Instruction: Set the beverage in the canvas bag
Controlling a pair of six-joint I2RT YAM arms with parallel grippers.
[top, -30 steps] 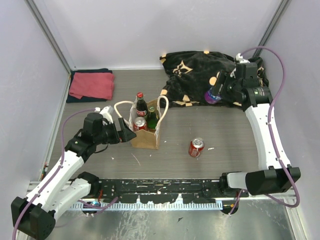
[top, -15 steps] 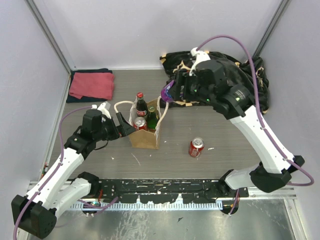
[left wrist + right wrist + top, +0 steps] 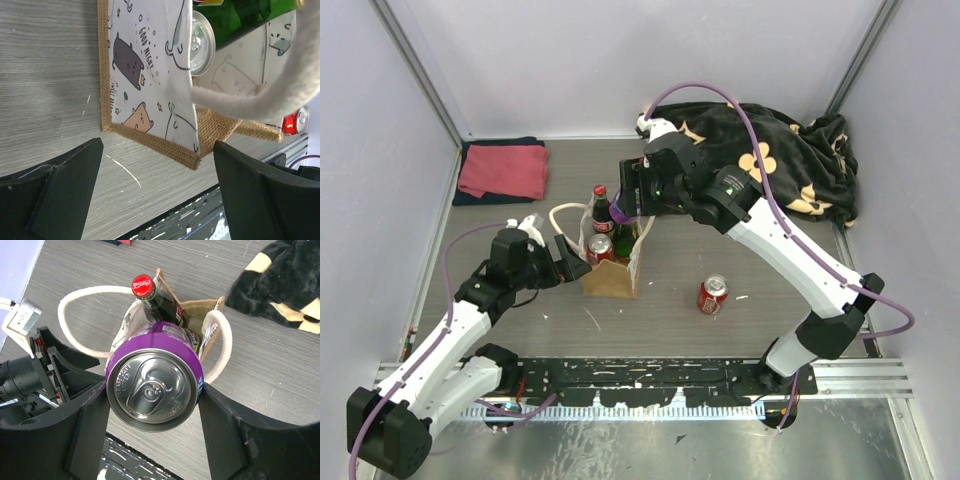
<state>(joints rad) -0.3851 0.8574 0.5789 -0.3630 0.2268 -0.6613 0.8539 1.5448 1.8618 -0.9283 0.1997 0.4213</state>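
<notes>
Table (image 3: 660, 318): canvas bag (image 3: 610, 279) holds two bottles (image 3: 601, 209), can (image 3: 600, 248); right gripper (image 3: 638, 197) clasps beverage (image 3: 155, 386).

1. The canvas bag (image 3: 155, 146) had a rough, coarse-woven burlap border, and its panels were smooth white cloth with a matt print.
2. Its handles (image 3: 240, 104) were soft, slightly fuzzy cream rope.
3. The purple can (image 3: 154, 385) was metal, with a brushed silver lid and a glossy side.
4. The green bottle (image 3: 240, 15) was shiny glass.
5. The worktop (image 3: 45, 75) looked like matt grey wood grain, with scratches.
6. The blanket (image 3: 790, 165) was black plush; the towel (image 3: 503, 170) was matt red cloth.
</notes>
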